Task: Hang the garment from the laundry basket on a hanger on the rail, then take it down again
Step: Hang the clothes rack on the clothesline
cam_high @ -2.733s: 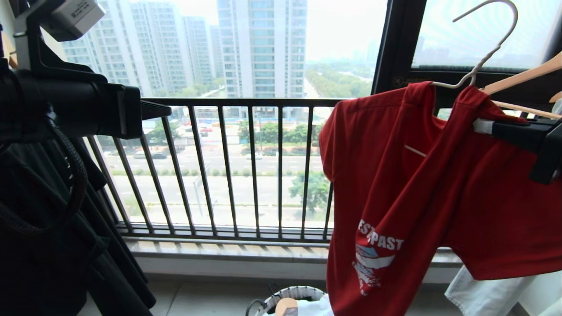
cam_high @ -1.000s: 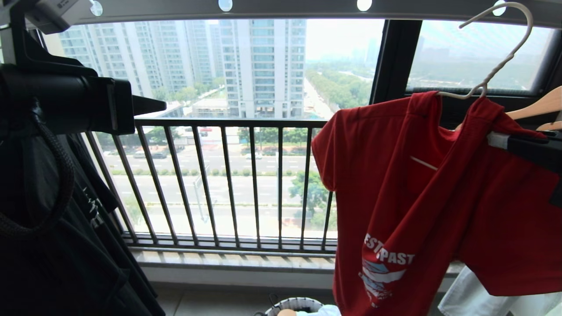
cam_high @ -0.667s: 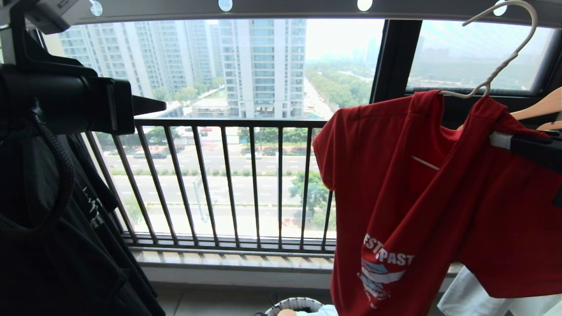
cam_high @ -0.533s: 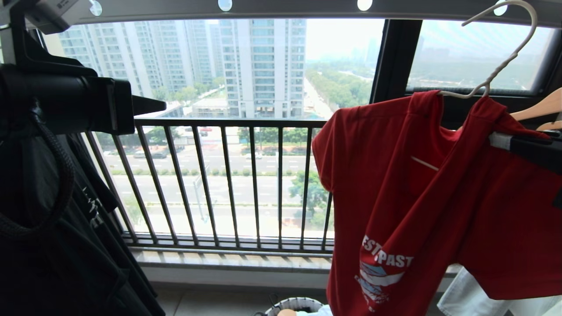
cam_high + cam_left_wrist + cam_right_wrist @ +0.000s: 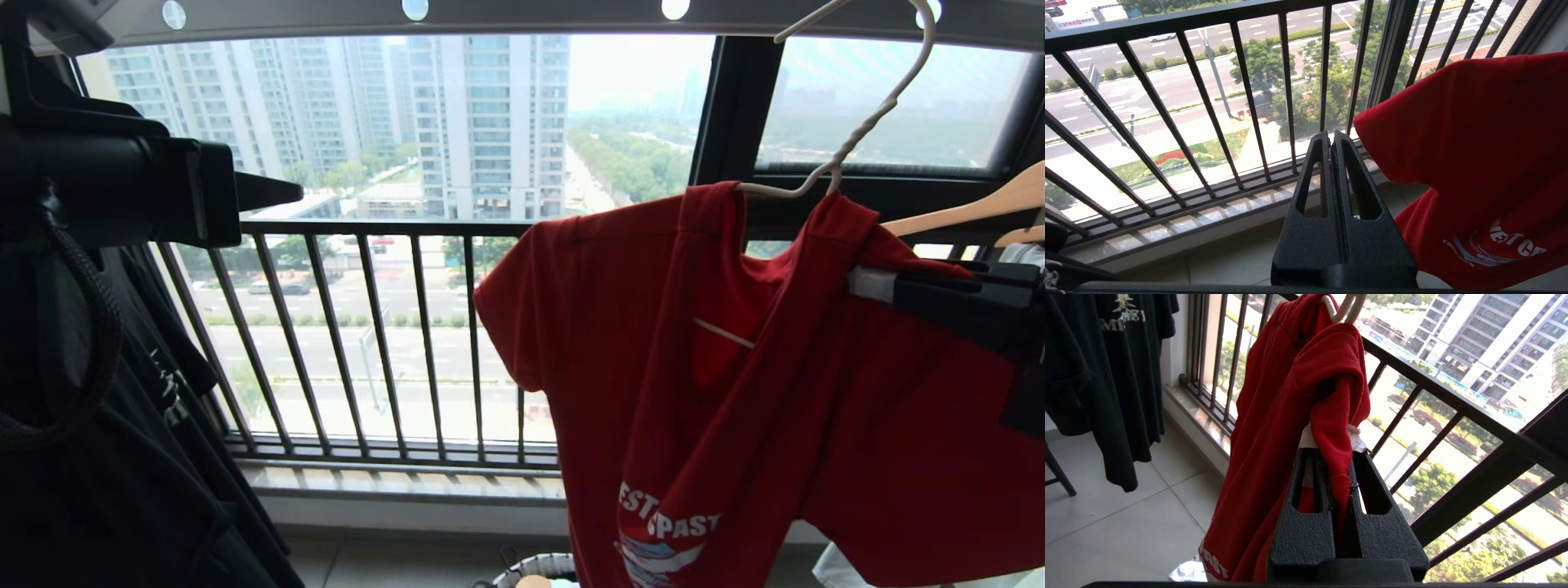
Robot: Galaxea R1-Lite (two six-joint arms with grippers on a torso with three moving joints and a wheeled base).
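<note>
Head view: the red garment (image 5: 735, 392) hangs on the pale wire hanger (image 5: 849, 122), whose hook rises to the grey rail (image 5: 531, 15) at the top edge; whether the hook rests on the rail or only reaches it is hard to tell from here; the right gripper (image 5: 878, 284) comes in from the right and clamps the shirt's shoulder just below the hanger's neck, so the cloth drapes to both sides of the jaws; the left gripper (image 5: 277, 194) sits high on the left, well apart from the shirt, in front of the window railing (image 5: 392, 327); a black shirt (image 5: 122, 457) hangs below it; the rim of the laundry basket (image 5: 531, 567) peeks in at the bottom edge, just beside the shirt's hem.

Left wrist view: the left gripper (image 5: 1331, 139) has its jaws pressed together on nothing; the garment (image 5: 1486, 155) hangs off to one side, near but not touching.

Right wrist view: the right gripper (image 5: 1333, 457) is clenched on a bunched fold of the garment (image 5: 1290, 404), the cloth running up from between the jaws to the hanger (image 5: 1341, 308); the black shirt (image 5: 1098, 375) hangs further off.
</note>
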